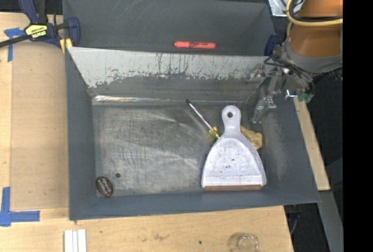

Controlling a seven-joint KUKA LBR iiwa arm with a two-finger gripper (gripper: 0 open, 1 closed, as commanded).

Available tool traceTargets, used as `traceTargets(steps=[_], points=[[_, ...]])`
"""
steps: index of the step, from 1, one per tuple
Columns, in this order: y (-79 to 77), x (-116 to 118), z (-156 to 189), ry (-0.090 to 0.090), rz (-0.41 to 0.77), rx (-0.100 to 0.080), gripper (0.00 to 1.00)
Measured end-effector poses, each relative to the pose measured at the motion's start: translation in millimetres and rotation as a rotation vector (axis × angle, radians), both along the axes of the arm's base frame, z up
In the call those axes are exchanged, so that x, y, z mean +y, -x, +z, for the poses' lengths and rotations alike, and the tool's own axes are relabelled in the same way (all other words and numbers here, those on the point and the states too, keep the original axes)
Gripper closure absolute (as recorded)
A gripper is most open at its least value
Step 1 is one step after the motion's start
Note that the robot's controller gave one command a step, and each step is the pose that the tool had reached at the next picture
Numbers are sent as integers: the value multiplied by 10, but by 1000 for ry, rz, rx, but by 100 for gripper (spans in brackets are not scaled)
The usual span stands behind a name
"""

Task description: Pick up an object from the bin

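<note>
My gripper (263, 109) hangs at the bin's right side, near the right wall and above the floor. Just below and left of it lies a white dustpan (232, 162), its handle pointing toward the back and its brown front edge toward the bin's front wall. A small tan lump (254, 137) sits beside the dustpan's handle, directly under the gripper. A thin metal rod with a yellow end (202, 119) lies slanted to the left of the handle, its yellow end touching the dustpan. Nothing shows in the gripper.
A small dark brown round disc (104, 186) lies in the bin's front left corner. The bin floor's left and middle parts are bare grey metal. The arm with its orange cover stands over the right rim.
</note>
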State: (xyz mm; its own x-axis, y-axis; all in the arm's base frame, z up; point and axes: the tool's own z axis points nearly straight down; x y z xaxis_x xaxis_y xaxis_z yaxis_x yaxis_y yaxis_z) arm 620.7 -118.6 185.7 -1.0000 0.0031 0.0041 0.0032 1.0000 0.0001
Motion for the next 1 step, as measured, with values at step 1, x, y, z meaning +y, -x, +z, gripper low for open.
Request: traceTargets(steps=[1], points=[[-17,4,51,1,2,-8,0]])
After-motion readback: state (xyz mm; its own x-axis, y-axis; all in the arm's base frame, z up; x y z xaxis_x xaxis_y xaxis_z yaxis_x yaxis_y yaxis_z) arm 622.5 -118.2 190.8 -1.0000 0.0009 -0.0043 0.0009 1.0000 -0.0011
